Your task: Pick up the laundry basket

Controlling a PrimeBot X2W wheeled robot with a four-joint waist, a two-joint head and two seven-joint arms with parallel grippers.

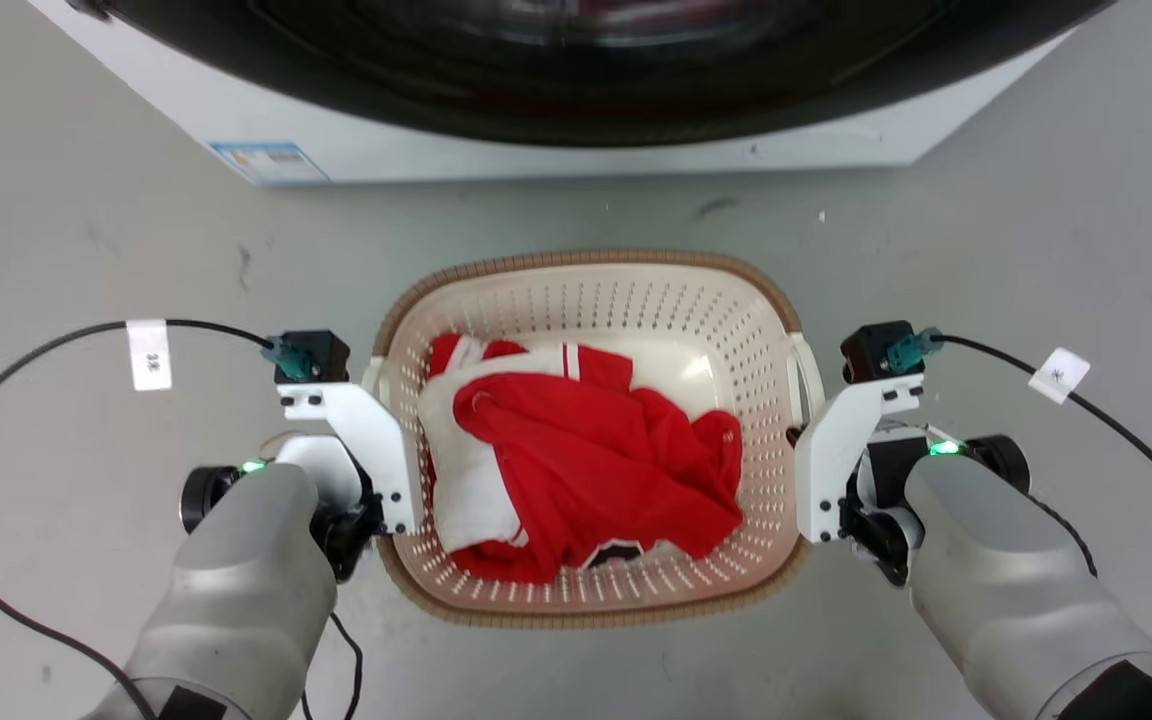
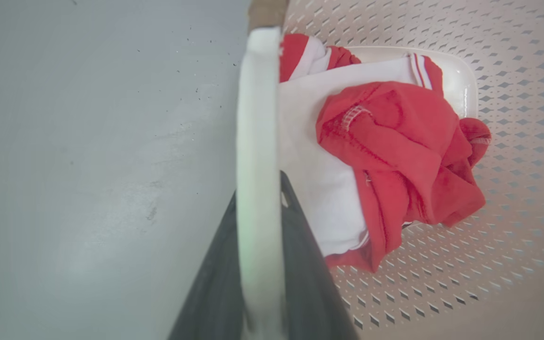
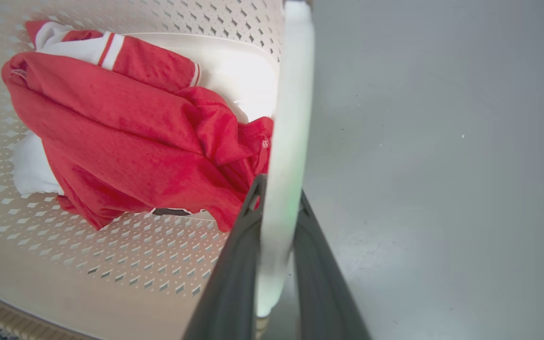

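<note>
The cream laundry basket (image 1: 636, 300), with perforated walls and a brown woven rim, is in the middle of the head view over the grey floor. It holds red and white clothes (image 1: 586, 460). My left gripper (image 1: 384, 415) is at its left side and my right gripper (image 1: 808, 425) at its right side. In the left wrist view the white side handle (image 2: 259, 118) runs between my two dark fingers (image 2: 300, 255), which are shut on it. The right wrist view shows the other handle (image 3: 291, 113) clamped between the fingers (image 3: 234, 274) the same way. I cannot tell whether the basket touches the floor.
A white washing machine (image 1: 576, 150) with a dark round door stands just beyond the basket. Black cables (image 1: 46, 345) loop out from both wrists over the floor (image 1: 86, 250).
</note>
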